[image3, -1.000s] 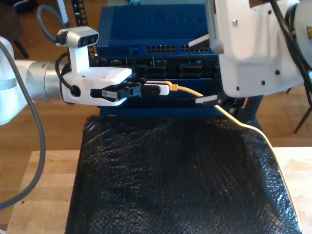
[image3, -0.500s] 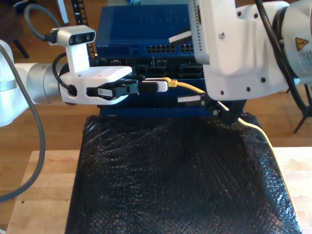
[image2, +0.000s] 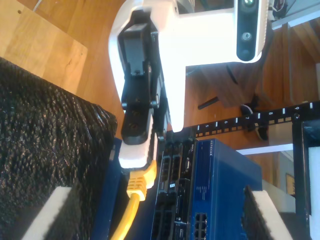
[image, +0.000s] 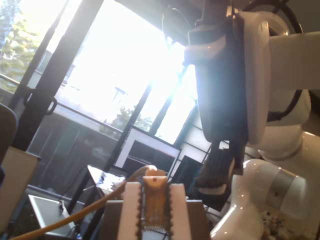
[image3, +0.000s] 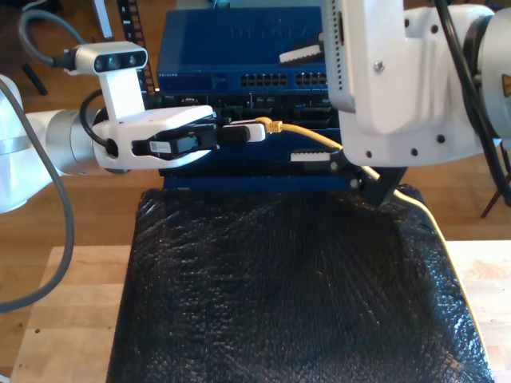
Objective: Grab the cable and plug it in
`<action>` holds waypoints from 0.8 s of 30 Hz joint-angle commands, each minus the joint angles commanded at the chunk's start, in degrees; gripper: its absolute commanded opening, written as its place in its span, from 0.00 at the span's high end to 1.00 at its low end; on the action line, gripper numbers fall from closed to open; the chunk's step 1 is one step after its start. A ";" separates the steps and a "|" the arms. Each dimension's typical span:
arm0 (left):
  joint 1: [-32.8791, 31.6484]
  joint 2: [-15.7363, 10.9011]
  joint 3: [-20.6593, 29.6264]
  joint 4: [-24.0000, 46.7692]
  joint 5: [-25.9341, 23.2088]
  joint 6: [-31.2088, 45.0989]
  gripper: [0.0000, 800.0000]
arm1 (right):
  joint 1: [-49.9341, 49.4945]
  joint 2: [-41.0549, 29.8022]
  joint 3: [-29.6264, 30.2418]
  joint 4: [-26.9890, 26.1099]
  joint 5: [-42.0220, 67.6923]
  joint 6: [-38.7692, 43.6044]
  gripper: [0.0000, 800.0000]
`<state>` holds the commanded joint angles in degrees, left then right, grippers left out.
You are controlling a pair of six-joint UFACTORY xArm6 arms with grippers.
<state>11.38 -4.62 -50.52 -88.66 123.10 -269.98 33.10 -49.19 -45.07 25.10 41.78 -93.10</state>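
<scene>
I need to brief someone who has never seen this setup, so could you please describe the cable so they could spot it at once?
Find the blue network switch behind the black padded mat. In front of its dark port rows, my first gripper holds a small plug with a yellow boot. From it the cable runs toward the exterior view's right: thin and yellow, unlike the arms' thick grey and black hoses.

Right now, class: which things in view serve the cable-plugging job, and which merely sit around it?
Part of the job:
- cable, its plug end held
- my first gripper, shut on the cable
- blue network switch, with its ports
- my second gripper, jaws apart

Just there:
- black bubble-wrap mat
- wooden table
</scene>
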 joint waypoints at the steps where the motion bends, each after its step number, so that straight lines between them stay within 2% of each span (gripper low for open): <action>1: 0.00 0.18 0.00 0.00 0.26 -0.44 1.00 | 0.00 0.00 0.18 0.00 0.00 0.00 0.05; 13: 0.00 0.97 0.26 -1.58 2.90 -4.04 1.00 | 1.32 0.00 1.05 -0.18 -0.26 -1.85 0.05; 24: 0.00 1.85 0.35 -2.81 5.27 -4.04 0.99 | 3.52 0.00 1.93 -0.18 -2.90 -1.85 0.02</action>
<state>11.38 -2.77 -50.16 -91.47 128.37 -274.02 36.62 -49.19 -43.13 24.92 38.88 -94.95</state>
